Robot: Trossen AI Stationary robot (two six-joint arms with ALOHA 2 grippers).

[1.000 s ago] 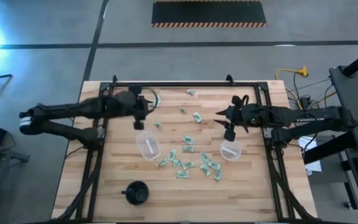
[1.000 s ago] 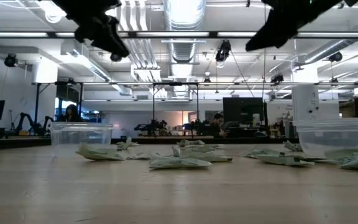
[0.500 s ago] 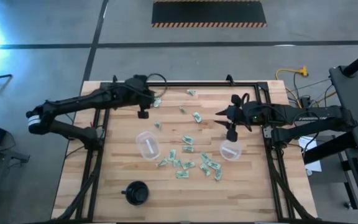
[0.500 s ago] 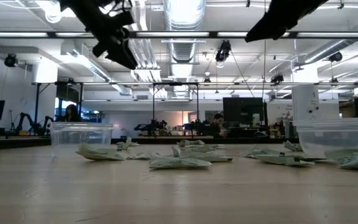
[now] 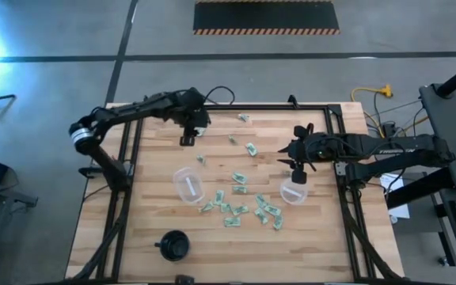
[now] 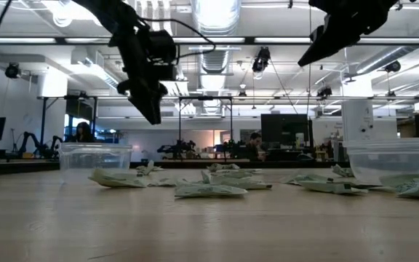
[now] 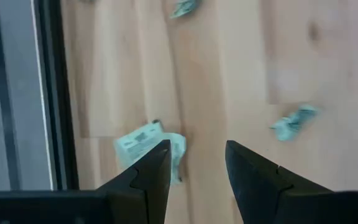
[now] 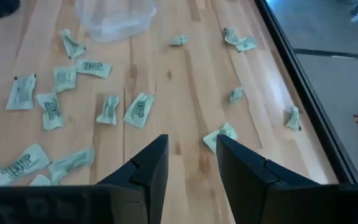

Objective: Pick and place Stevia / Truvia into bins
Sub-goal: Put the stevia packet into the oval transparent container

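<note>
Reaching: left pincer (image 7: 194, 163), jaws apart and empty, hangs beside a pale green paper sweetener packet (image 7: 143, 142); judged next: descend, close.

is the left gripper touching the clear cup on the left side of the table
Apart. The high view shows the left gripper near the table's far edge with bare wood between it and the clear cup.

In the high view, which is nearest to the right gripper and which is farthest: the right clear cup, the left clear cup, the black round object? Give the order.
From the right gripper:
1. Right clear cup, just beside it, toward the table's front.
2. Left clear cup, across the packet scatter.
3. Black round object, front-left area.
</note>
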